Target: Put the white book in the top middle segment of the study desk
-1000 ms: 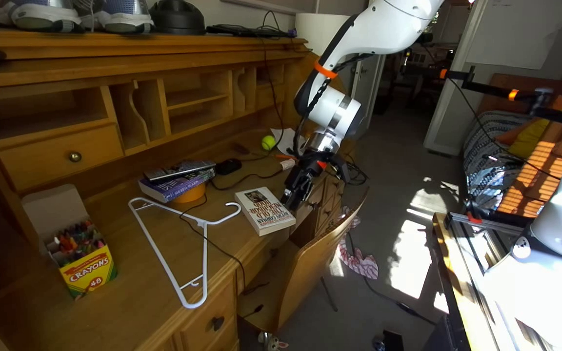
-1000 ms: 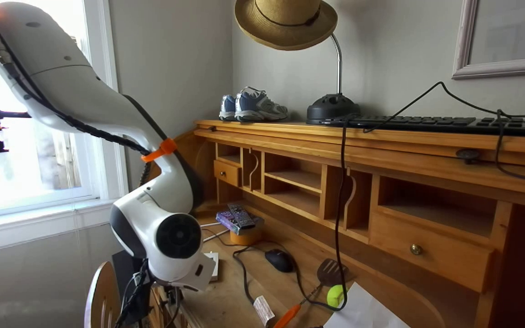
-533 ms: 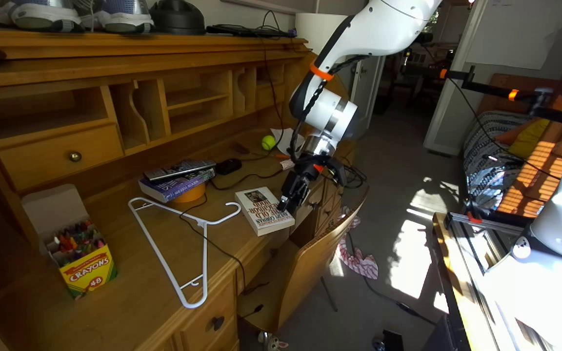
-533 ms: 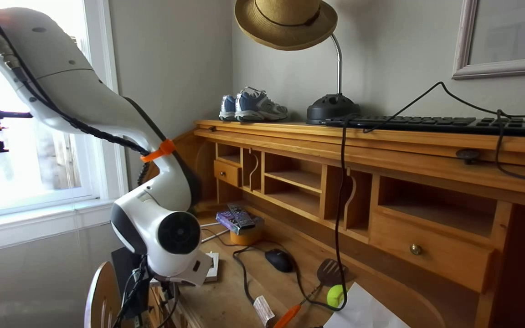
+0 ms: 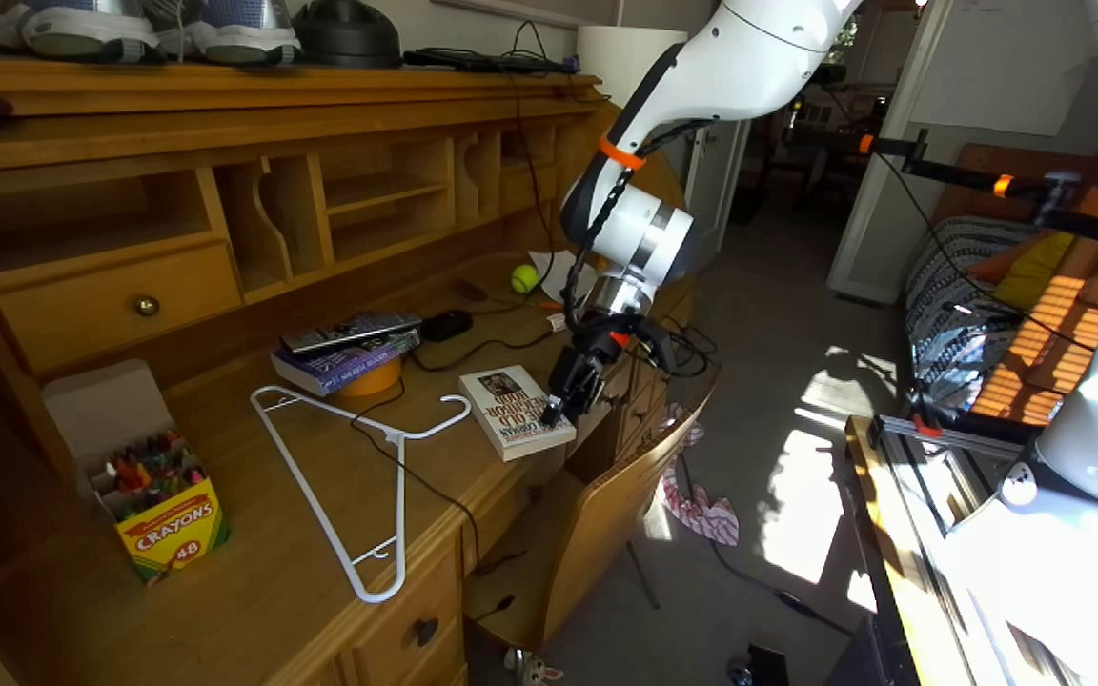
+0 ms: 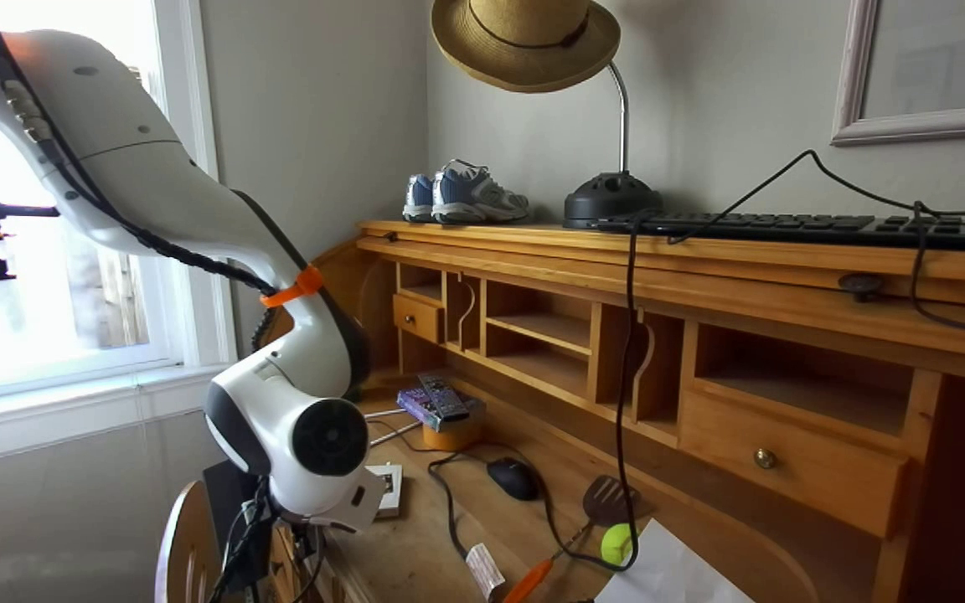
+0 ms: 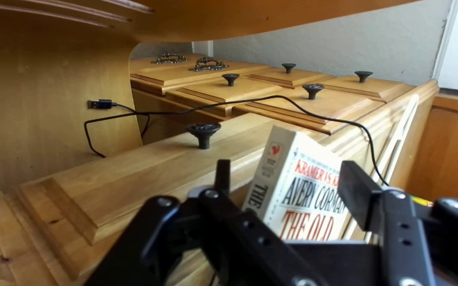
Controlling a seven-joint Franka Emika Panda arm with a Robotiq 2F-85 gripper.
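The white book (image 5: 511, 410) lies flat, cover up, at the front edge of the study desk (image 5: 263, 534), just right of a white hanger (image 5: 400, 514). The gripper (image 7: 288, 182) hangs low at the book's right side, near a wooden chair (image 5: 616, 505). In the wrist view its fingers (image 7: 356, 190) are wide apart, with the book seen between them: one on the cover side, the other toward the drawer front (image 7: 125, 182). That suits a thin thing lying flat, I judge; so near the brink, the book should leave the lower finger room beneath, and the grip can close across its thickness. Whether either finger touches the book I cannot tell from these angles.

Its place, the top middle segment (image 6: 537, 303), lies at the far side of the desk, between narrow slots (image 6: 658, 368) and above a shelf board (image 6: 538, 331). The book will likely want a firm hold, lest its free end sag, then a level entry over that board. The black cable (image 6: 619, 410) hanging just right of the opening could snag the arm (image 6: 147, 193).
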